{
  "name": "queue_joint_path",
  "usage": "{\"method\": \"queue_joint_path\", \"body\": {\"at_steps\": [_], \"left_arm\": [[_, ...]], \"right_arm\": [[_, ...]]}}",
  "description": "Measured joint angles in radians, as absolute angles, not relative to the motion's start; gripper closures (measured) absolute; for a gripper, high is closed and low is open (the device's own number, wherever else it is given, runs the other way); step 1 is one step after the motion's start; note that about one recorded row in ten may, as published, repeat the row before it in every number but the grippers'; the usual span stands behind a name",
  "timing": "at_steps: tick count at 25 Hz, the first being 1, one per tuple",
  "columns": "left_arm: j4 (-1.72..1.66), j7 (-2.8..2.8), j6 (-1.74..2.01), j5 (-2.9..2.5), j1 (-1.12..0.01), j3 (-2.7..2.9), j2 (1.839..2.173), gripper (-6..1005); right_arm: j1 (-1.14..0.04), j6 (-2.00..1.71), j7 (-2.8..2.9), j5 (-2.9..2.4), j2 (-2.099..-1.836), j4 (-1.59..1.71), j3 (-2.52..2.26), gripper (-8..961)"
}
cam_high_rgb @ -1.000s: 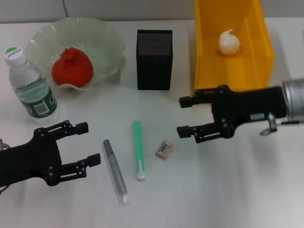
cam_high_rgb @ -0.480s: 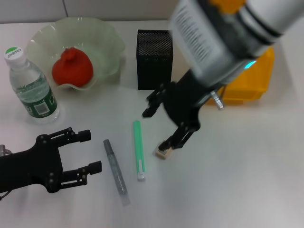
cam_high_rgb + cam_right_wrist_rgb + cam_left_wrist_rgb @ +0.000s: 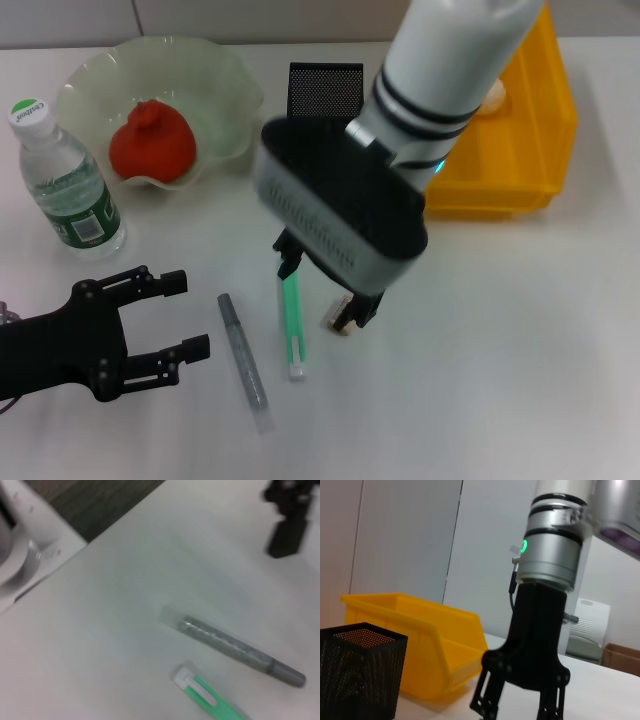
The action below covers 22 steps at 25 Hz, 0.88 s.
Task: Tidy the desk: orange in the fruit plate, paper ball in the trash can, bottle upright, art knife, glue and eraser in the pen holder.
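Note:
My right gripper points down at the desk, open, its fingers spread over the tan eraser and the top of the green art knife. The eraser is partly hidden beside one finger. The grey glue lies left of the knife. From the left wrist view the right gripper also stands open. My left gripper rests open at the near left. The orange lies in the fruit plate. The bottle stands upright. The paper ball peeks out inside the trash can.
The black mesh pen holder stands behind my right arm, which covers its lower half. The right wrist view shows the glue, the knife's end and the left gripper far off.
My right arm has swung left from beside the trash can to the desk's middle and turned downward over the eraser and knife. The left gripper has barely shifted.

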<state>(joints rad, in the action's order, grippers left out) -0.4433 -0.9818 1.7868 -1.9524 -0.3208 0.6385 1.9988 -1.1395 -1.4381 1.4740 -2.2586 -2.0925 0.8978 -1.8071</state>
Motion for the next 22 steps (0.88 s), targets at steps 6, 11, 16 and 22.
{"method": "queue_joint_path", "body": {"at_steps": [6, 11, 16, 22], "left_arm": [[-0.443, -0.987, 1.786, -1.951, -0.320, 0.632, 1.995, 199], [-0.443, -0.987, 1.785, -1.950, -0.320, 0.632, 1.996, 199], [-0.443, -0.987, 1.782, -1.951, -0.320, 0.632, 2.000, 199], [-0.442, -0.991, 1.783, -1.950, -0.319, 0.632, 2.000, 200]], "right_arm": [[-1.165, -1.412, 1.433, -2.210, -2.092, 0.916, -1.942, 174], [-1.165, -1.385, 1.404, -2.186, -2.092, 0.937, -2.044, 176], [-1.152, -1.369, 1.384, -2.185, -2.092, 0.971, -2.112, 178], [-1.146, -1.297, 1.362, -2.185, -2.092, 0.978, -2.181, 180]]}}
